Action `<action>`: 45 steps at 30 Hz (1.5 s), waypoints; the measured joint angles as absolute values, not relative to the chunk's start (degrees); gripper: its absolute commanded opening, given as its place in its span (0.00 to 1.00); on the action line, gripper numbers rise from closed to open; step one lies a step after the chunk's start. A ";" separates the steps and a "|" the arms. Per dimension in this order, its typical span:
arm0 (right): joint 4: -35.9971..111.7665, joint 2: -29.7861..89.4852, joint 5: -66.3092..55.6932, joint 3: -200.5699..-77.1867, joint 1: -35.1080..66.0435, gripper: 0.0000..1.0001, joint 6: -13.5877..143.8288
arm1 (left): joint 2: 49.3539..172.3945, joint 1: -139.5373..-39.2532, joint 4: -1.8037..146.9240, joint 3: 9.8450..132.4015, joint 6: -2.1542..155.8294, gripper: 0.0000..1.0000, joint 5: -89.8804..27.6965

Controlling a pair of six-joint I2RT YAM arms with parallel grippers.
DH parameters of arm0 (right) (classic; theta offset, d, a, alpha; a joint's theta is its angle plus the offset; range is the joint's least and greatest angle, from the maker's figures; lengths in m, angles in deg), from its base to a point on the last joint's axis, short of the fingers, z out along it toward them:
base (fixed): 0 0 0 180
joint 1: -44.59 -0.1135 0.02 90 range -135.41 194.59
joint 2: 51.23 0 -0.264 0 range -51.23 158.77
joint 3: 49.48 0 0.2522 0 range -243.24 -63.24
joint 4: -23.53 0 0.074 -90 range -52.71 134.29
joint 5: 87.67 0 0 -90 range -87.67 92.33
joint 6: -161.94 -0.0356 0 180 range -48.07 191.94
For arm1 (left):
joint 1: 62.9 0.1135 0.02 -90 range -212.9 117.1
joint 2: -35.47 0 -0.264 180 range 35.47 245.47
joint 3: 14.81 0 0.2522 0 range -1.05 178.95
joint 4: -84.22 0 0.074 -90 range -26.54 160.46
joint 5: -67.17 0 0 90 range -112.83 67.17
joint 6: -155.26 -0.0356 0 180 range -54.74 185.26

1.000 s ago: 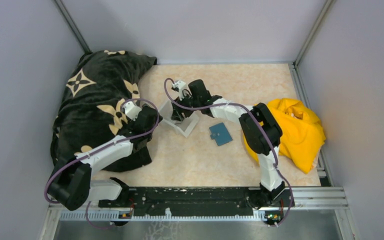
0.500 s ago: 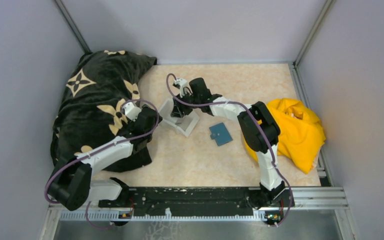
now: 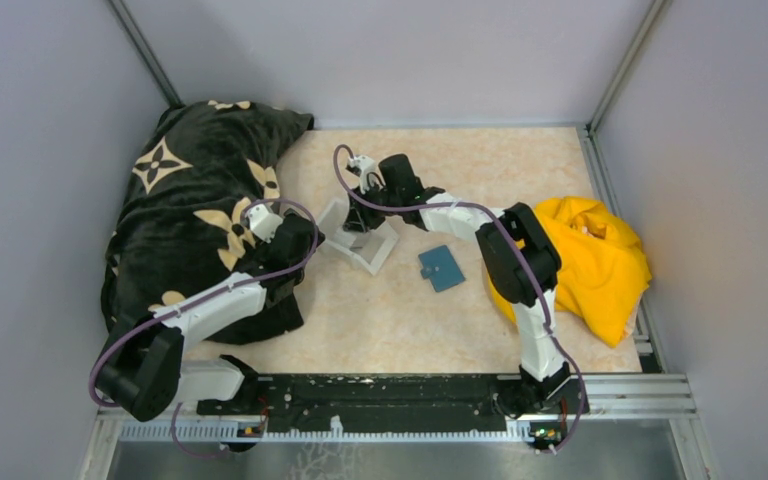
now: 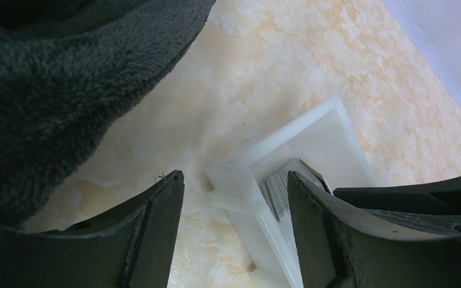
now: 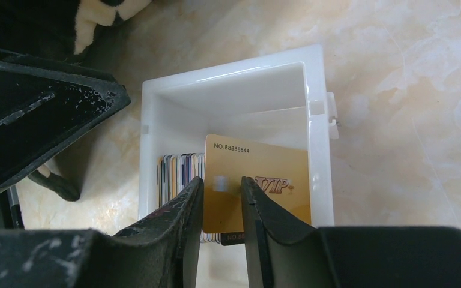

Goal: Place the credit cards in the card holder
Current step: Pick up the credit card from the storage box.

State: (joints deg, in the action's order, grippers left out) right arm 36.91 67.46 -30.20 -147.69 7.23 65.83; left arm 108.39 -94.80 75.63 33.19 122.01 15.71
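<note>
Since a second ago our right gripper has narrowed its jaws to a slim gap over the gold card; we cannot tell whether they grip it. That card leans against the other cards standing in the white tray, mid-frame. Our left gripper gapes wide and empty near the tray's corner. In the top view the teal wallet lies apart, lower right of the tray.
</note>
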 measured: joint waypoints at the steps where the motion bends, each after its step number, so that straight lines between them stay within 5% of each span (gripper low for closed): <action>1: 36.97 67.40 -30.05 -147.69 7.23 0.29 65.96 | 108.39 -94.80 75.63 33.19 122.01 0.70 15.71; 11: 38.41 64.77 -26.86 -147.69 7.12 0.16 67.90 | 108.48 -94.80 75.58 33.56 121.77 0.70 15.32; 15: 38.79 63.33 -24.54 -147.69 7.10 0.00 69.43 | 109.07 -94.80 75.65 35.09 120.63 0.72 15.15; 30: 38.59 57.52 -16.89 -145.70 7.45 0.00 74.59 | 107.06 -94.80 94.82 34.55 98.14 0.78 5.90; 45: 44.88 33.19 -19.62 -136.69 12.65 0.00 75.14 | 103.37 -92.61 103.52 33.87 86.30 0.82 -26.93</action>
